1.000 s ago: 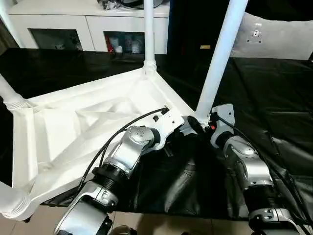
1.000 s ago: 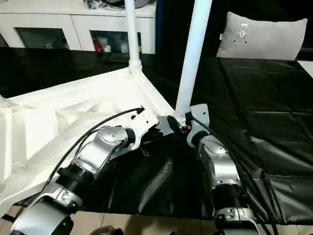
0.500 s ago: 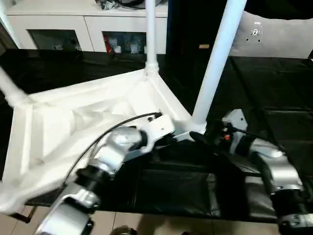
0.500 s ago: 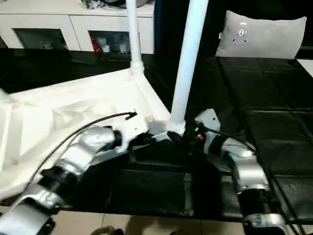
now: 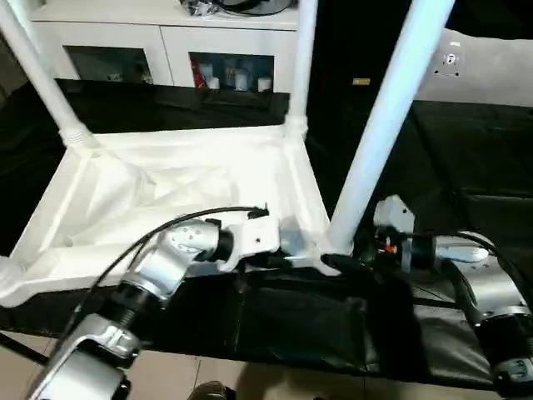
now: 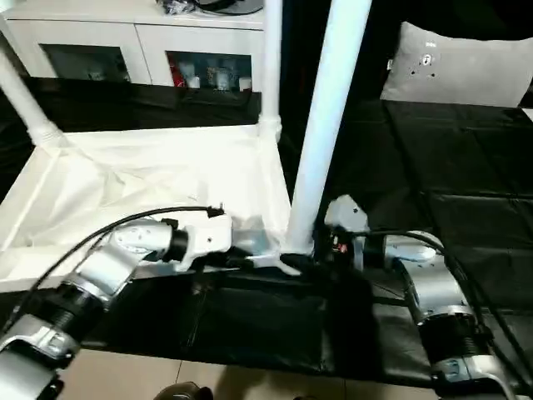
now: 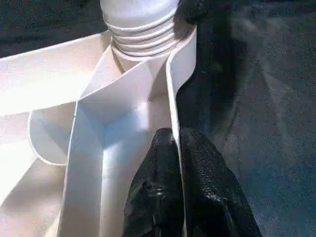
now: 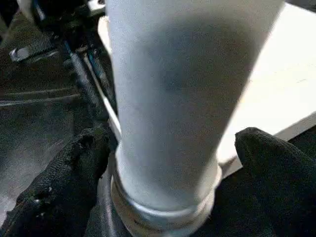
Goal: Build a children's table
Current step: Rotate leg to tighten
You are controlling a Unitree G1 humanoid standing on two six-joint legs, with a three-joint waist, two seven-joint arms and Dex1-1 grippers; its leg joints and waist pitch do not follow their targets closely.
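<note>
table: children's table (image 5: 179,196), upside down on the black-covered desk (image 5: 466,150), ribbed underside facing up, lying toward the desk's left half with one long side along the near edge.
legs fitted: three in plain sight, standing up from corner sockets: near-right leg (image 5: 379,133), far-right leg (image 5: 301,62), far-left leg (image 5: 42,71).
fourth corner: near-left corner at the head views' left margin, socket not readable; cannot tell whether a leg stands there.
progress: judged late in the build; most legs seated, near-right leg apparently the one in hand, its seating still to be confirmed; turning the table onto its feet judged still to come.
left gripper: left gripper (image 7: 180,163) closed tight, black fingers pinching the thin rim wall of the table's near side, just beside the near-right socket.
right gripper: right gripper (image 8: 165,163) spread wide, one finger on each side of the near-right leg's base, gaps showing on both sides; nothing clamped.
table material: white moulded plastic, smooth, slightly glossy; thin upright ribs forming angular cells, curved web near the corner.
leg shape: long round tubes, plain white; ridged rings at the foot where tube meets socket (image 7: 143,34).
desk cover: black sheet, creased, faint sheen, seams in a grid on the right half.
background: white cabinet (image 5: 158,37) with dark glass fronts beyond the desk's far edge; grey cushion (image 6: 462,67) past the far-right corner.
</note>
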